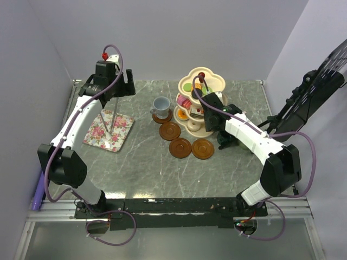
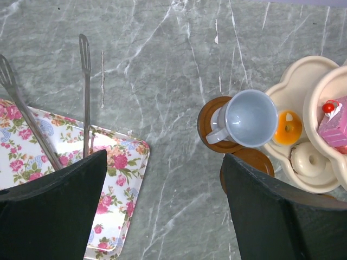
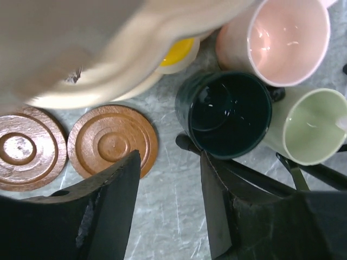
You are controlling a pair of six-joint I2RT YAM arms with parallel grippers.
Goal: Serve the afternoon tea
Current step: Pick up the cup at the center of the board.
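the right tool [image 3: 169, 162] stands half open, clamping nothing, just beside the dark green mug [image 3: 230, 114], with the pink mug [image 3: 287, 38] and light green mug [image 3: 312, 127] touching it. the left tool [image 2: 165, 162] gapes wide above the tabletop [image 2: 162, 81], left of the grey-blue mug [image 2: 249, 116] on its saucer [image 2: 207, 111].

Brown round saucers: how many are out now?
4 brown round saucers: one under the grey-blue mug, three bare beside the cream three-tier stand; more may hide behind it.

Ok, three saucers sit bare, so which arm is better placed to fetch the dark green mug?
Right. The right gripper hovers just beside the dark green mug, jaws apart; the left gripper is near the floral tray, with the stand between it and that mug.
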